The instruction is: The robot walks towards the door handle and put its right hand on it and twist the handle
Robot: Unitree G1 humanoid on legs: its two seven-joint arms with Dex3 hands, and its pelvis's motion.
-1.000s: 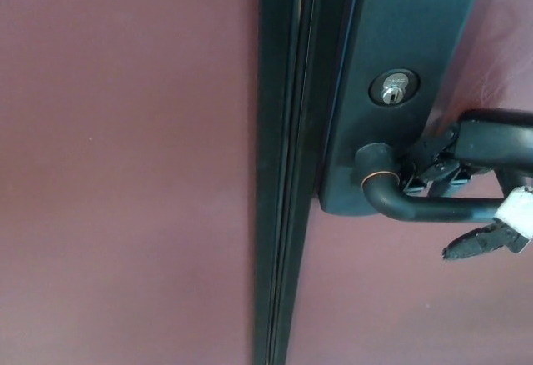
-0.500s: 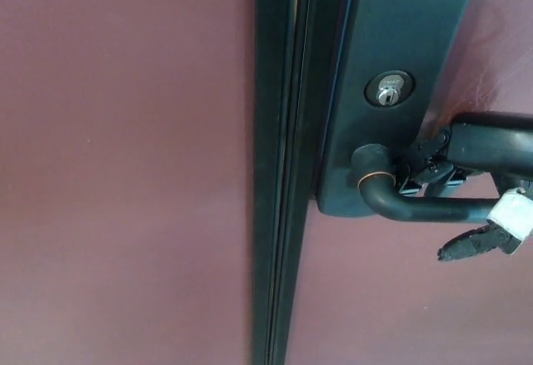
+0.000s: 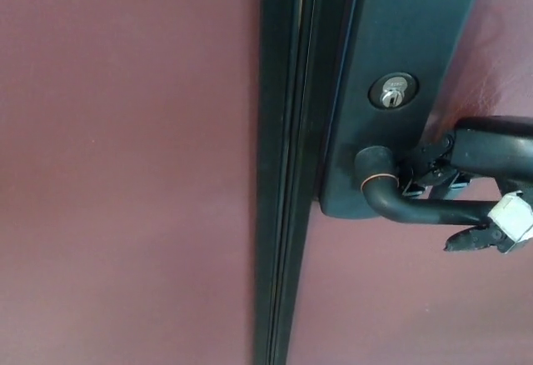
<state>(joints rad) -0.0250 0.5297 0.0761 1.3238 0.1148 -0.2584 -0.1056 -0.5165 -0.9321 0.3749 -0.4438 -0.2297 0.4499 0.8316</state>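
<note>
Dark red door point(image 3: 125, 173) fills the view, with a black vertical frame strip point(image 3: 283, 165) down its middle. Right of the strip, a dark plate point(image 3: 400, 40) carries a keyhole point(image 3: 391, 92) and, at its lower edge, the handle point(image 3: 408, 207). The right hand point(image 3: 475, 173) is wrapped around the handle.

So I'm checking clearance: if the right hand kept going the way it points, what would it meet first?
Likely the dark lock plate: the right hand, on the lever handle, points toward it. Depth is unclear.
</note>
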